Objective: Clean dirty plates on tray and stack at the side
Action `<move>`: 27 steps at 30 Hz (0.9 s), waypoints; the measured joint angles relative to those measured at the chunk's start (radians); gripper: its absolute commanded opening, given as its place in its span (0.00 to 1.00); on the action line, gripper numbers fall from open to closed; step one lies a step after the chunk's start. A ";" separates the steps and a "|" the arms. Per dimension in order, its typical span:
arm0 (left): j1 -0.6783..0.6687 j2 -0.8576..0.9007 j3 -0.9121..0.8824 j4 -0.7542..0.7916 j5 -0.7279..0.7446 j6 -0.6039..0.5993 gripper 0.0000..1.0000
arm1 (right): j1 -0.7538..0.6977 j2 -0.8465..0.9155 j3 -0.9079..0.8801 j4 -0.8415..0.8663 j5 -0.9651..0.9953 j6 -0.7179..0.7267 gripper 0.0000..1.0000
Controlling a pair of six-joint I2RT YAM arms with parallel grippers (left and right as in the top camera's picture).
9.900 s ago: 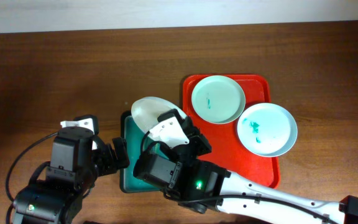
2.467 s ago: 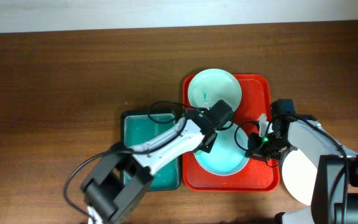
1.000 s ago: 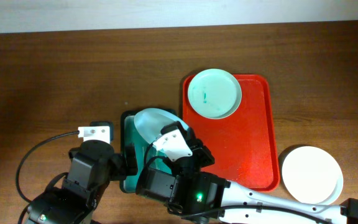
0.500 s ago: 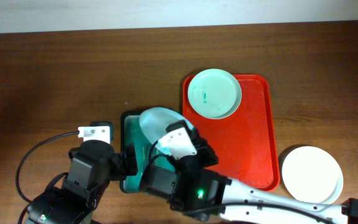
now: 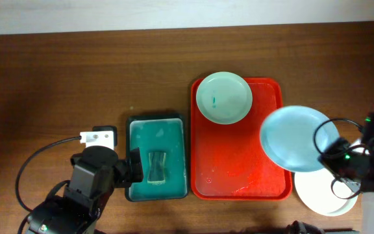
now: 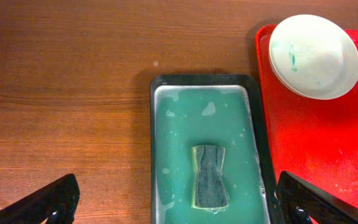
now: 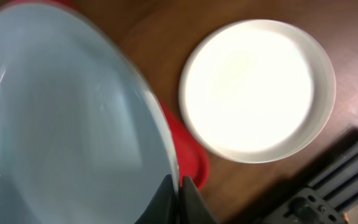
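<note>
The red tray [image 5: 239,162] holds one plate [image 5: 223,97] with a teal smear at its far left corner; it also shows in the left wrist view [image 6: 314,56]. My right gripper [image 5: 328,155] is shut on the rim of a second, pale plate [image 5: 294,138], held tilted above the tray's right edge. In the right wrist view the jaws [image 7: 180,186] pinch that plate [image 7: 67,124]. A third, clean white plate [image 5: 326,192] lies on the table right of the tray, also in the right wrist view [image 7: 257,90]. My left gripper [image 6: 179,211] is open and empty over the green tray.
A dark green tray [image 5: 135,156] of teal soapy water with a sponge [image 5: 156,167] stands left of the red tray; both show in the left wrist view, tray [image 6: 157,155] and sponge [image 6: 210,175]. The red tray's floor is wet.
My right arm has carried the held plate from above the green tray rightwards to the red tray's right edge, near the clean plate. The sponge is now uncovered. The left arm has barely moved.
</note>
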 measured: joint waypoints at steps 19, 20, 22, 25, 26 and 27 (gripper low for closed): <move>0.000 0.000 0.002 0.067 0.009 0.000 0.99 | -0.071 0.099 -0.124 0.192 -0.403 -0.365 0.45; 0.001 0.000 0.003 0.069 0.010 0.000 0.99 | 0.061 0.119 -0.121 0.270 -0.351 -0.348 0.53; 0.002 0.012 0.003 0.072 0.009 0.000 0.99 | 0.309 0.262 -0.114 0.509 -0.243 -0.323 0.55; 0.000 0.067 0.004 0.076 0.009 0.000 0.99 | 0.410 0.482 -0.112 0.778 -0.163 -0.311 0.54; 0.002 0.089 0.004 0.073 0.010 0.000 0.99 | 0.421 0.576 -0.110 0.907 -0.148 -0.309 0.54; 0.002 0.122 0.003 0.074 0.015 0.000 0.99 | 0.423 0.651 -0.110 0.981 -0.141 -0.309 0.54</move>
